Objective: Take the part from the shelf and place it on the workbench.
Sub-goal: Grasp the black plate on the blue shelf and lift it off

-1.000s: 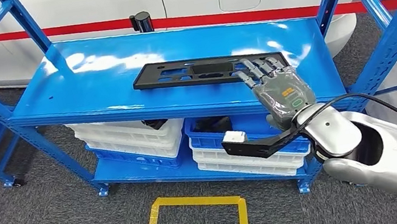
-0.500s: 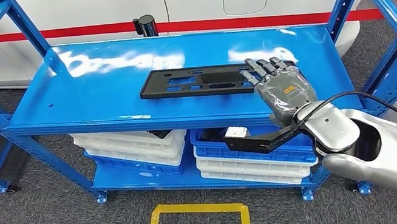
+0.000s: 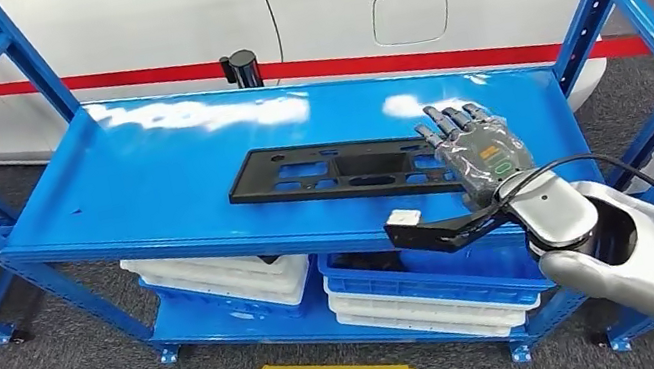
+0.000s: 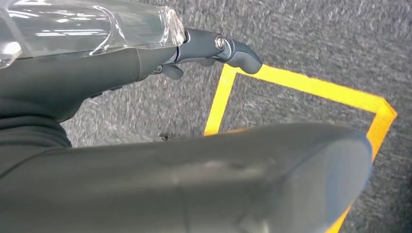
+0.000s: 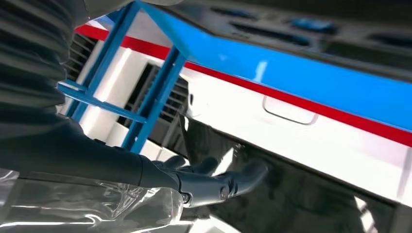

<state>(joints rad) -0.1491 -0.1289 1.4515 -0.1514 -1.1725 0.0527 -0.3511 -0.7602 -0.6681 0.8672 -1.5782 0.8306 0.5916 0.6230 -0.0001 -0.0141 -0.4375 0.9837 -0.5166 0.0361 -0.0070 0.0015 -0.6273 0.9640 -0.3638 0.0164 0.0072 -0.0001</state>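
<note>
Part (image 3: 341, 171), a long flat black plate with cut-outs, lies flat on the top deck of the blue shelf (image 3: 147, 165), lengthwise along the deck and nearer its front edge than its back. The right robot hand (image 3: 475, 150) sits at the part's right end, palm down, its fingers (image 3: 443, 126) stretched forward and slightly apart over that end; they are raised well above the plate and do not touch it. Nothing is clasped in this robot hand, and the right wrist view shows the dark fingers (image 5: 233, 179) extended with the part's upper face and the shelf's blue edge close by. The left robot hand (image 4: 214, 51) hangs over grey carpet beside a yellow floor line (image 4: 311, 87), its fingers bent inward with nothing in them. Under the top deck, white bins (image 3: 217, 275) are stacked on the left of the lower deck and a blue bin (image 3: 439, 266) tops white ones on the right. Behind the shelf stands a white car body (image 3: 321, 3) with a red stripe (image 3: 141, 75) and a fuel flap (image 3: 410, 16).
</note>
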